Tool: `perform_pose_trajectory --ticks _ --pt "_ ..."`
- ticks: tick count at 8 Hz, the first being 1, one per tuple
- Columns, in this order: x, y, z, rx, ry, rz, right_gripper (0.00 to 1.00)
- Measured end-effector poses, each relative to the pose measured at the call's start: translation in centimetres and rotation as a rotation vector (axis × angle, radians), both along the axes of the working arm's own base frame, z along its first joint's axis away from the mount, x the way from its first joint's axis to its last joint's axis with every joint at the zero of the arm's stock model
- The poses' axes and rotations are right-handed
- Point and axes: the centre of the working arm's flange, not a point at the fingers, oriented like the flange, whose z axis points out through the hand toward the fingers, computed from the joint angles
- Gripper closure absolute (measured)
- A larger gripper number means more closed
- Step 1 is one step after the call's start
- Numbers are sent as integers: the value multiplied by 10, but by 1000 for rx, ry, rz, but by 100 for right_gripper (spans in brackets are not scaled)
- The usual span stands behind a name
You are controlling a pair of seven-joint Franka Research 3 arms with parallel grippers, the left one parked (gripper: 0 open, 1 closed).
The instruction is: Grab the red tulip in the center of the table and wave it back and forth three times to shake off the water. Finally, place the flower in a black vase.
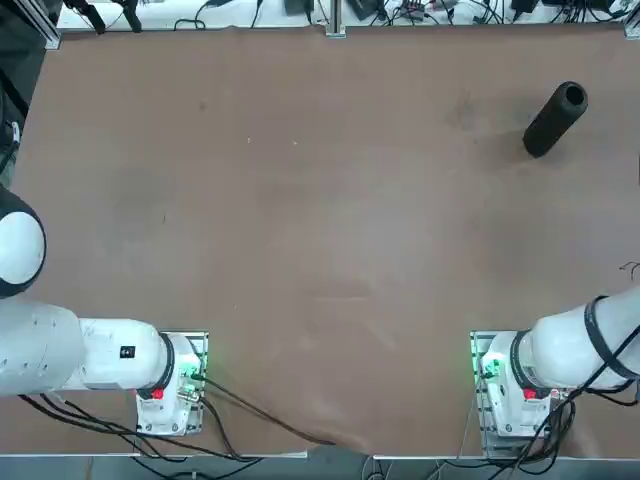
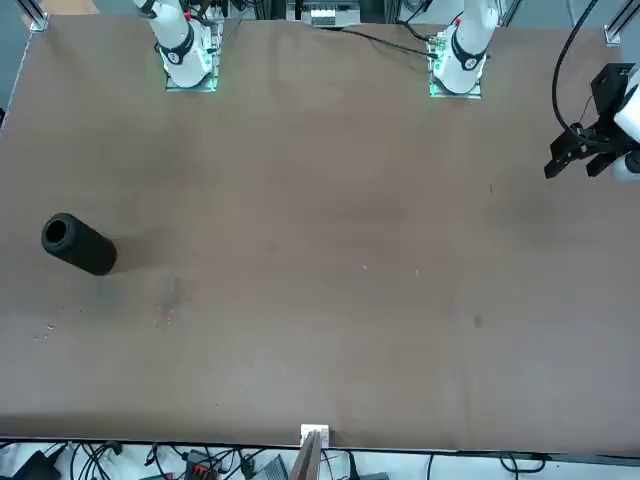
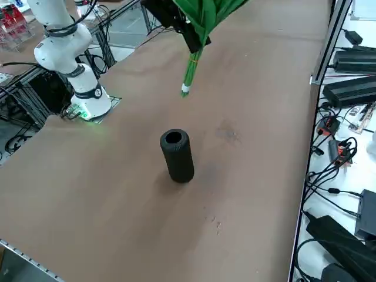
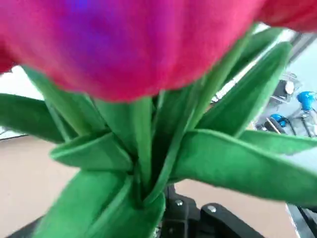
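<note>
Item, tulip (image 3: 202,23): we find it off the table (image 1: 320,250), held high in the air. The side view shows its green leaves and bound stems hanging down, stem ends lowermost, above and beyond the vase (image 3: 177,154). The wrist view is filled with red heads and green leaves close to the lens. In the overhead and front views we see no flower lying anywhere on the brown top.

Item, right gripper (image 3: 189,36): we see it as a dark shape at the upper edge of the side view, clamped tight around the tulip stems just under the leaves. Its fingers do not show clearly in the wrist view, being hidden behind the foliage.

Item, vase: upright, mouth open and empty, standing near the table's far right corner as we look from the robot's side. It is well apart from the flower and nothing touches it.

Progress, in our judgement: the grab is done and the flower is raised. Whether the three shakes are complete we cannot tell from one moment. Clearly left: bringing the stems over the vase mouth, lowering them in and letting go.

Writing and brands: we can read none on tulip, vase, table or arm; a small dark mark on the parked arm is too small to make out.
</note>
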Motion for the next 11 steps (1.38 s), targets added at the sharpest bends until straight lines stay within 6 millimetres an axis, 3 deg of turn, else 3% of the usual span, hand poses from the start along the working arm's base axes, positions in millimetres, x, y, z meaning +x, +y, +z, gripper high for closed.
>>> perform_pose_trajectory --ticks 1,3,4,5,7,8,9,10,11 --pt "8 39 1 22 -2 40 85" --pt "20 162 -1 57 11 69 85" --pt "17 222 -5 72 29 56 85" --pt "10 270 -8 77 41 23 85" --pt "-7 331 -15 86 62 -63 85" --pt "-13 346 -19 88 79 -89 85" --pt "-14 346 -19 76 83 -106 85" --pt "-11 322 -14 49 76 -124 85" --pt "-5 273 -7 11 78 -132 85"
